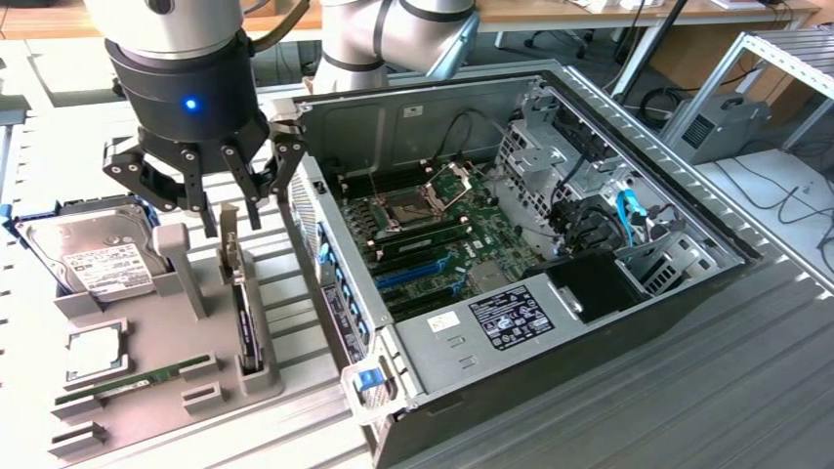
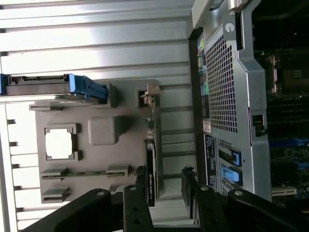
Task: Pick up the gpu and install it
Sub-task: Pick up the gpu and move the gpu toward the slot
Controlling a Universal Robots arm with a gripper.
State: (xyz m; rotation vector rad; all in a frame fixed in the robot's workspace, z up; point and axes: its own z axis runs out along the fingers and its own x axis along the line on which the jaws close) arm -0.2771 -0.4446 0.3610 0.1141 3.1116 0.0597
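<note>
The gpu (image 1: 244, 303) stands on edge in a slot of the grey holder tray (image 1: 156, 322), a thin black card with a metal bracket at its far end. My gripper (image 1: 230, 223) hangs open just above that far end, one finger on each side of the card's line, touching nothing. In the wrist view the gpu (image 2: 151, 159) runs between the two black fingers (image 2: 140, 191), closer to one of them, and the gripper (image 2: 164, 193) holds nothing. The open computer case (image 1: 391, 337) lies to the exterior view's right, its motherboard (image 1: 443, 230) and blue slots (image 1: 410, 274) exposed.
On the grey tray (image 2: 101, 164) also sit a hard drive (image 1: 85, 254) in a blue frame, a square processor chip (image 1: 94, 354) and a green memory stick (image 1: 137, 379). The case's perforated rear wall (image 2: 222, 96) rises close beside the gpu. Cables and drive cages fill the case's far right.
</note>
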